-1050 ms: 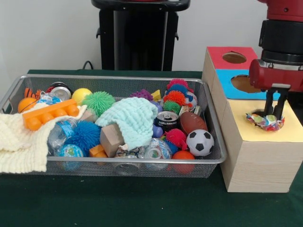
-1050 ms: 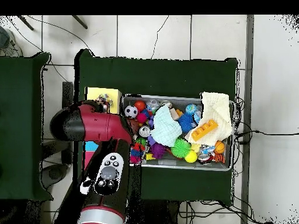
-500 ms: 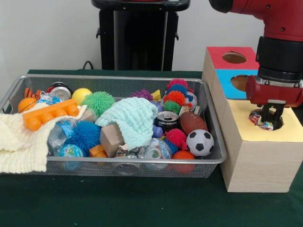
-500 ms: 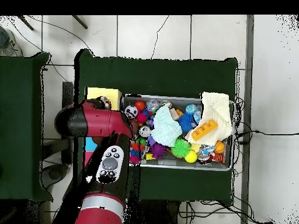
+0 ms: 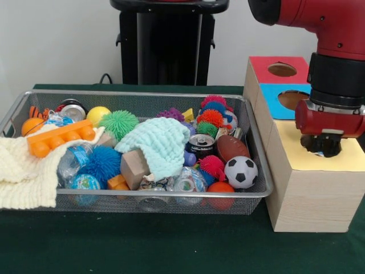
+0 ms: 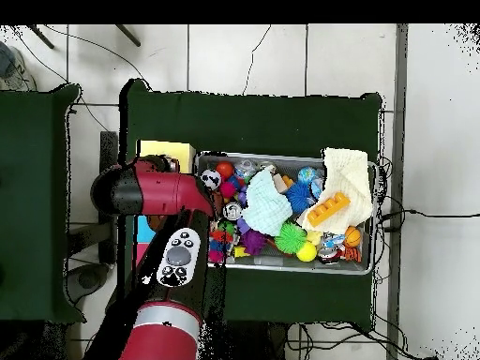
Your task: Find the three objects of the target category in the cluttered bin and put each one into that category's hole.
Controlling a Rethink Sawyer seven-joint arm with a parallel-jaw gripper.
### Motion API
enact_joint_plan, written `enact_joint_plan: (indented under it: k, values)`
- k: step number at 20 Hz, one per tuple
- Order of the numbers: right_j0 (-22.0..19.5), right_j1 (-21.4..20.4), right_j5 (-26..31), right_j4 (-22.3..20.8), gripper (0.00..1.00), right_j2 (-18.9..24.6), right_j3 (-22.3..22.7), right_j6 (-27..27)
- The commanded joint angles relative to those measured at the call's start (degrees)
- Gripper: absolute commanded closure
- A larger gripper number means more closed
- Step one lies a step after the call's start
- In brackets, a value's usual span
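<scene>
In the front view the red and black Sawyer arm [image 5: 336, 51] comes down at the right of the frame; its gripper [image 5: 324, 146] is sunk into the hole of the yellow section [image 5: 319, 162] of the wooden sorting box [image 5: 311, 197], and whether its jaws are apart or together cannot be told, since the tips are hidden inside the hole; a small bit of a white and blue crinkly object shows in the hole just under the gripper.

Behind the yellow section lies a blue section with its own hole [image 5: 293, 100], and behind that a red section with a hole [image 5: 282, 69]; the box stands just to the right of the wire mesh bin [image 5: 142, 202] on the dark green table cover [image 5: 171, 245].

The bin fills the left and centre of the frame; at its right end lie a soccer ball [image 5: 240, 172], a small brown football [image 5: 231, 147] and a drink can [image 5: 201, 145]; spiky rubber balls in red, blue and green [image 5: 212, 117] crowd the upper right of the bin; a mint knitted cloth [image 5: 162, 142] covers the middle, with a wooden block [image 5: 134, 167] beside it; a cream knitted cloth [image 5: 25, 171] hangs over the left rim; an orange toy brick [image 5: 60, 137] and a green spiky ball [image 5: 118, 123] lie in the upper left part.

In the overhead view the arm [image 6: 155, 192] covers most of the box at the left centre of the frame; only a yellow part and slivers of blue and red show; the bin [image 6: 281, 267] lies to its right.
</scene>
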Motion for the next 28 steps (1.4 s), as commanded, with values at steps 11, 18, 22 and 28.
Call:
enact_joint_plan:
  k: [11, 18, 22, 28]
  values:
    - [-1.66, 0.47, 0.27, -0.55, 0.00, 2.25, -0.24, 9.54]
    - [-2.59, -1.43, 2.04, -0.69, 0.00, 3.05, 0.86, 8.55]
    - [-3.28, -3.10, 2.90, -1.06, 0.00, 3.45, 1.98, 7.57]
    - [-3.32, -3.30, 2.69, -1.79, 1.00, 3.18, 1.53, 6.71]
